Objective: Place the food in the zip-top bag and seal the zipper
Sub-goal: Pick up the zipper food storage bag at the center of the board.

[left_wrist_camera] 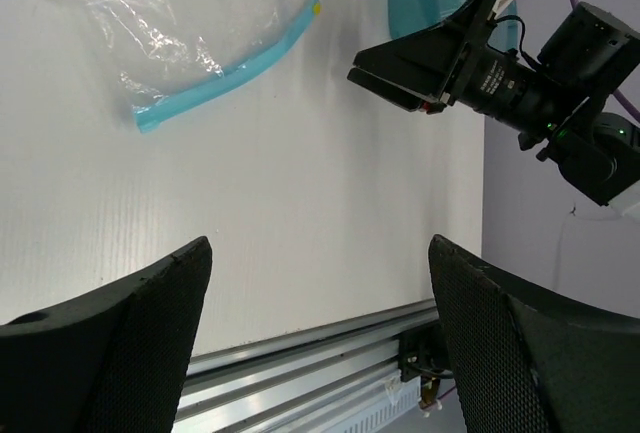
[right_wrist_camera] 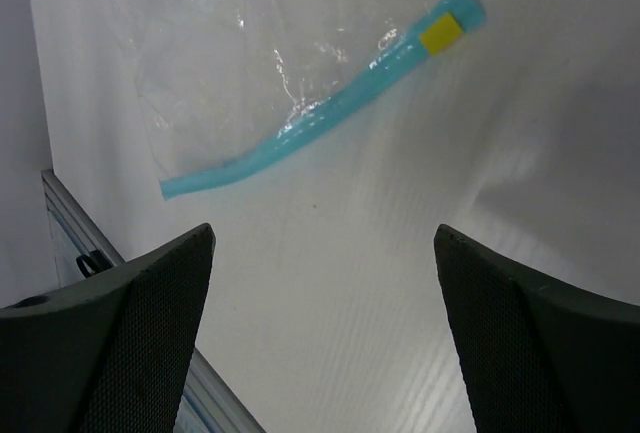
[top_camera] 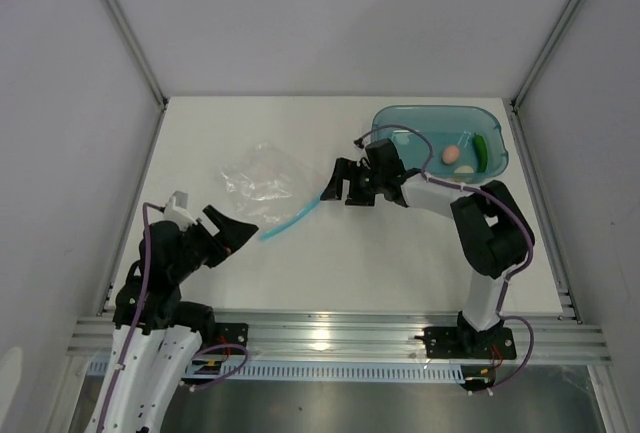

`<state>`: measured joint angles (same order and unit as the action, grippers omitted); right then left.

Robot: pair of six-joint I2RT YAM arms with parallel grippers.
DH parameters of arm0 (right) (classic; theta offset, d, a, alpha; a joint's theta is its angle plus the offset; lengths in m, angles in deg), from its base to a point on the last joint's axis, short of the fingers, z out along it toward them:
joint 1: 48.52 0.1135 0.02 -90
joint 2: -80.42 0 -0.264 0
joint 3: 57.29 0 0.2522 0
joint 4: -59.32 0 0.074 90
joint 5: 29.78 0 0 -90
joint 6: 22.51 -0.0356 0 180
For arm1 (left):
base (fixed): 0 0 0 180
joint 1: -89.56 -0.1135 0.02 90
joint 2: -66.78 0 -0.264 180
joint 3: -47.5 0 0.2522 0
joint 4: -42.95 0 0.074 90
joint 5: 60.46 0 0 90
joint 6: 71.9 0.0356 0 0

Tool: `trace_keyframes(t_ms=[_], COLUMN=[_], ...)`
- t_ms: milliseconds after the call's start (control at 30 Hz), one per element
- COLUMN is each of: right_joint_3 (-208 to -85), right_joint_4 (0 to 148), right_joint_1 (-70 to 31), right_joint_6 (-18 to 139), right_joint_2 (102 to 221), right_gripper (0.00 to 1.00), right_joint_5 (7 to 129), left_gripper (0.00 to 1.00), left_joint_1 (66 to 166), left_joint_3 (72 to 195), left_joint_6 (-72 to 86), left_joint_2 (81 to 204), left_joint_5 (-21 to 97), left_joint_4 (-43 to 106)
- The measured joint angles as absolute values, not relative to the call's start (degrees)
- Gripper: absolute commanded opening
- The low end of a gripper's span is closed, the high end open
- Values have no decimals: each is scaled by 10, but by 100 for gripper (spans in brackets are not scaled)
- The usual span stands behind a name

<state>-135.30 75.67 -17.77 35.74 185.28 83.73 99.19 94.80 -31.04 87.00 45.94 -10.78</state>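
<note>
Bright, even overhead light washes the white bench (top_camera: 400, 263) nearly flat; shadows are soft and faint. The zip-top bag (top_camera: 258, 178) gives off white glints, and the metal rail (top_camera: 330, 334) shows glare. The left claw (left_wrist_camera: 320, 243) and right claw (right_wrist_camera: 325, 228) loom dark and blurred; a grey smear, perhaps shadow, dulls the right wrist view.

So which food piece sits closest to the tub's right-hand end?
The slim dark green cucumber-like piece; the peach egg and cream ball lie left of it.
</note>
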Motion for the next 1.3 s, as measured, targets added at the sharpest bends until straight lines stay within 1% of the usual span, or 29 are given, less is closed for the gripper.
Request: trace_keyframes(t_ms=[33,100,167,267,400,667,800,1000,1300], right_joint_3=[-1357,-1358,-1354,-1346,-1332,-1327,-1322,-1313,-1290], right_joint_4=[742,716,674,603,510,453,425,400,371], right_joint_1=[-176,-170,-158,-134,-102,-60,-58,-59,-55], right_joint_6=[350,329,292,236,160,96,73,32,23], right_joint_2=[1863,1876,1889,1911,1950,1966,1972,1997,1998], right_gripper=[89,88,83,78,73,71,64,62,63], right_joint_5=[842,852,858,865,865,836,821,797,778], left_gripper=[87,84,79,76,76,74,73,73,72], left_joint_1=[992,992,992,992,992,992,992,992,992], left_joint_3=[954,966,976,982,983,983,983,1009,1037], left_joint_6=[-307,-297,-287,-274,-258,-237,-228,-208,-188], left_joint_2=[870,870,870,870,871,867,858,859,859], left_joint_5=[455,447,446,446,452,472,478,479,480], left_joint_4=[-114,-122,-123,-122,-122,-123,-123,-141,-147])
